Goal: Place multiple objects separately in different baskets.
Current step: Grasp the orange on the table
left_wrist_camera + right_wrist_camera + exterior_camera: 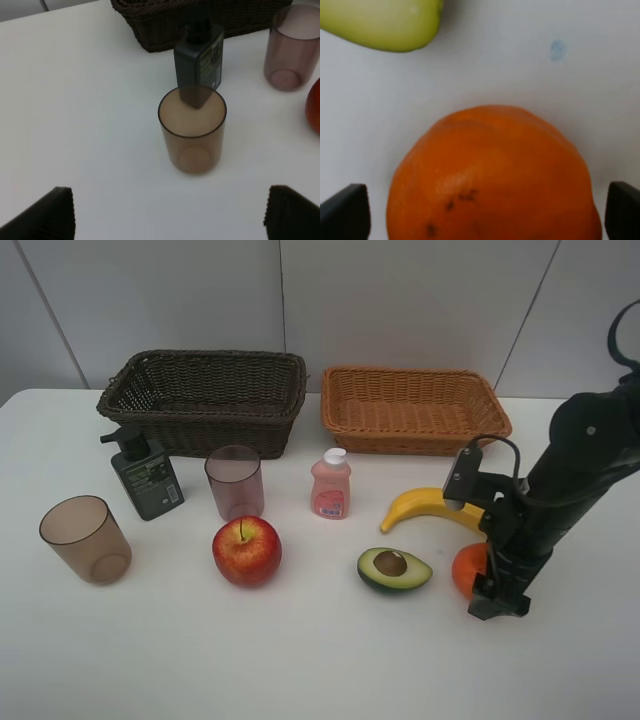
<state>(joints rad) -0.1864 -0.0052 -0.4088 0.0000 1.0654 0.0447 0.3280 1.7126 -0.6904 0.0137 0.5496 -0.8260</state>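
The orange lies on the white table at the right end of the row of objects, and from the high camera the right gripper stands low, right against it, partly covering it. Both baskets look empty, the dark brown basket and the light tan basket side by side at the back, so by my reading nothing is sorted yet and all is left to do: red apple, banana, halved avocado, pink bottle, pump bottle and two brownish cups sit in front. In the left wrist view, the left gripper hangs with its jaws wide apart and empty above the table, the nearer cup ahead of it, upright and see-through. In the right wrist view, the orange fills the gap between the spread fingertips, which do not visibly touch it; its skin is glossy, rounded, with a few dark flecks, and the avocado's pale green flesh lies just beyond.
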